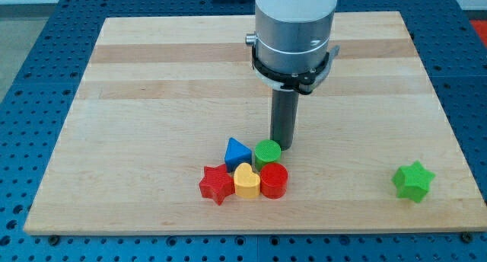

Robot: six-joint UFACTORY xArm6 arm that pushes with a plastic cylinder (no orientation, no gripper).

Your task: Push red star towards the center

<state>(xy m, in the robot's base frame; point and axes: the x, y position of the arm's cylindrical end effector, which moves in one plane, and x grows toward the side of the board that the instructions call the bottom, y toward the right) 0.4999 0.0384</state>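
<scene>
The red star [216, 183] lies near the board's bottom edge, left of the middle, at the left end of a tight cluster. Touching it on the right is a yellow heart [246, 180], then a red cylinder [274, 180]. Behind them sit a blue triangle [237, 152] and a green cylinder [267, 153]. My tip [284, 145] rests on the board just right of and above the green cylinder, close to or touching it. It is up and to the right of the red star, with the cluster between them.
A green star [413, 180] lies alone near the board's bottom right corner. The wooden board [152, 79] sits on a blue perforated table. The arm's grey body hangs over the board's top middle.
</scene>
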